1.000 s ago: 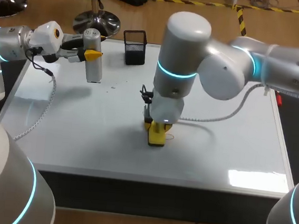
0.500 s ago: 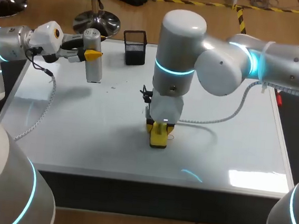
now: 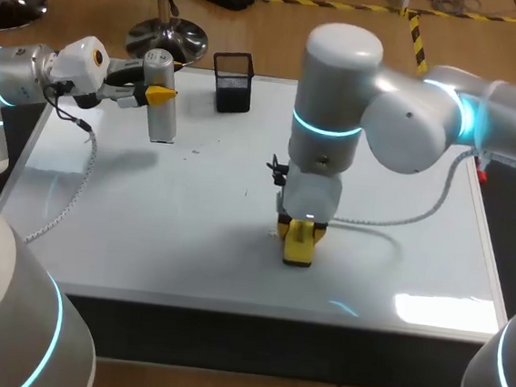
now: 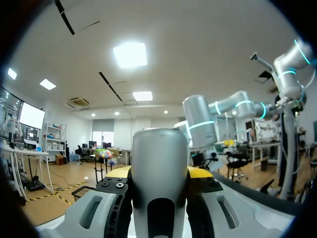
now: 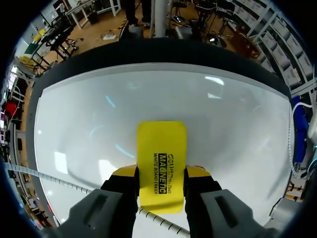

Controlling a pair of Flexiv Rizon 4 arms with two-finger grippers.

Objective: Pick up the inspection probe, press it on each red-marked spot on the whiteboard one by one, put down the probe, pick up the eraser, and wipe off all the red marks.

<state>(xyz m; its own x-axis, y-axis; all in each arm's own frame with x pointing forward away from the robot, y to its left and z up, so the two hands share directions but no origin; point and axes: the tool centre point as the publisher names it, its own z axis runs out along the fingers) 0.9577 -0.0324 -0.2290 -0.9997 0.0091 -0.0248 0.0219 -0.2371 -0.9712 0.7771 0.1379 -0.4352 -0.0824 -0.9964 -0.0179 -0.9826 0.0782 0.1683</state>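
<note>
Eraser (image 5: 161, 158) clamped in right gripper (image 5: 161, 172) on whiteboard (image 3: 147, 210) | probe (image 4: 159, 148) seemingly gripped by left gripper (image 4: 159, 174)

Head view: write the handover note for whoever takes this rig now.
Left claw: shut on the grey cylindrical probe, upright at the far left corner of the white whiteboard.
Right claw: shut on the yellow block eraser, flat on the board near its front middle.
Done: eraser picked up and on the board.
Left: probe not put down; no red marks clearly visible, check.
</note>
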